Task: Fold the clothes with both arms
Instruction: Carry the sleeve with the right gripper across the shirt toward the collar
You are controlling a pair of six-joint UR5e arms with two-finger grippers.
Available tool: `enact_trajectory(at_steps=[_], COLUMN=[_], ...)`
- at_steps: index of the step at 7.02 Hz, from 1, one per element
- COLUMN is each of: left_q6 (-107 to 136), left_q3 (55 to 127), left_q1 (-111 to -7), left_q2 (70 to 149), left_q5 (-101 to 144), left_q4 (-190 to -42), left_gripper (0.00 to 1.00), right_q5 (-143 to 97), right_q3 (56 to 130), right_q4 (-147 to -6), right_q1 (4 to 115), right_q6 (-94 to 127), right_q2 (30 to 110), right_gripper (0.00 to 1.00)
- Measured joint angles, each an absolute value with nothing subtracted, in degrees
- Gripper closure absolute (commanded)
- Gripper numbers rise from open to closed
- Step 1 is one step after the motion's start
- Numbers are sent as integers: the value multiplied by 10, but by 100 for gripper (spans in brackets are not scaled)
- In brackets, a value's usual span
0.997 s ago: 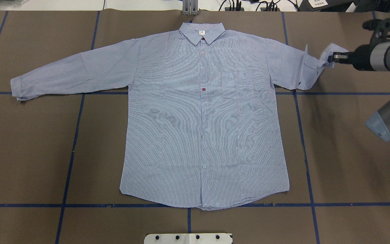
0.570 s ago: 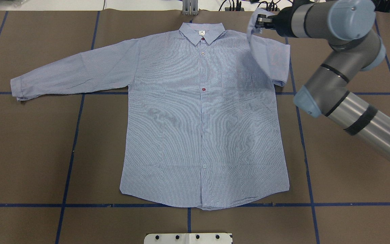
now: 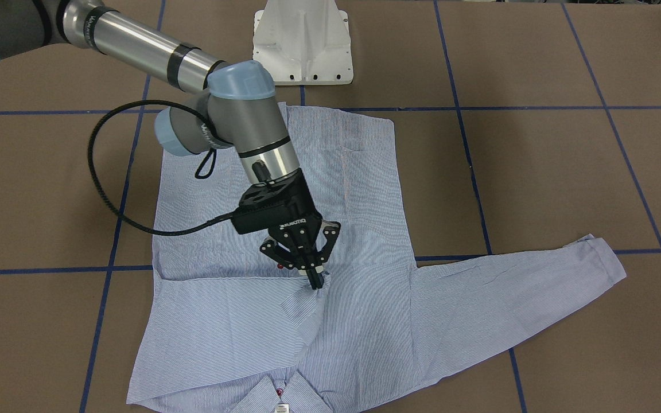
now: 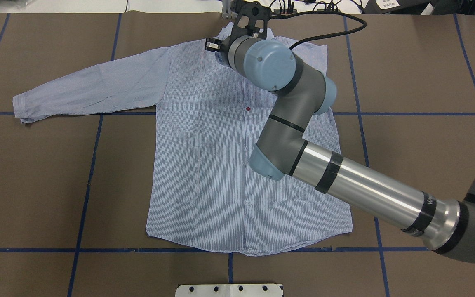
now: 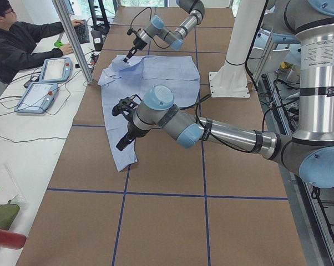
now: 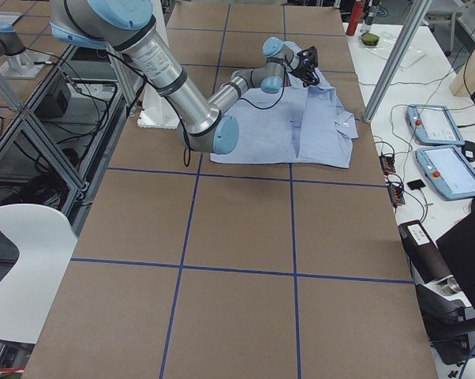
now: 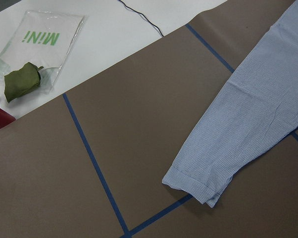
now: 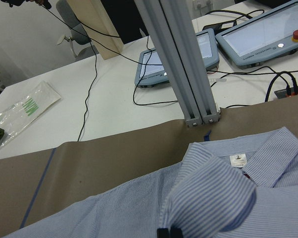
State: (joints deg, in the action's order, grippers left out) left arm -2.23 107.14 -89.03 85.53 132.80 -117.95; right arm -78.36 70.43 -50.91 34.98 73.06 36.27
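The light-blue striped shirt lies face up and buttoned on the brown table, collar at the far edge. Its right sleeve is folded across the chest. My right gripper is shut on that sleeve's cuff, high over the placket just below the collar; in the right wrist view the right gripper pinches bunched fabric. The left sleeve lies stretched out flat, its cuff free. My left gripper hovers over that cuff in the exterior left view only, and it is open.
The white pedestal base stands at the robot's side of the table. An aluminium post and teach pendants sit just past the far edge by the collar. A person sits at that desk. Blue tape lines cross the table.
My right arm has swung from the table's right side leftward across the shirt, carrying the cuff over the shoulder to the collar. The right sleeve now lies folded over the chest.
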Motion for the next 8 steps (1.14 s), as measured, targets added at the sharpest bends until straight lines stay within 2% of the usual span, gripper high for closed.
enact_trajectory(at_steps=[2,3,6,8], left_q6=[-23,-23,-23,-22], left_q3=[1070,1069,1064,1060], left_q1=[-890,-890,-890,-889], left_q2=[855,855,855,859], left_q5=[1328,1328,1328,1328], left_q4=[-1179,-1179,-1180,-1183], left_gripper=[0,0,0,0], right_q5=[-751,-740,-734,-777], right_q3=[643,615,587,593], right_q4=[-578,-616,-695,-815], right_q1=[323,312,304,346], right_q6=[739,748,758,750], right_q2=[284,248,211,208], right_gripper=[100,1,0,0])
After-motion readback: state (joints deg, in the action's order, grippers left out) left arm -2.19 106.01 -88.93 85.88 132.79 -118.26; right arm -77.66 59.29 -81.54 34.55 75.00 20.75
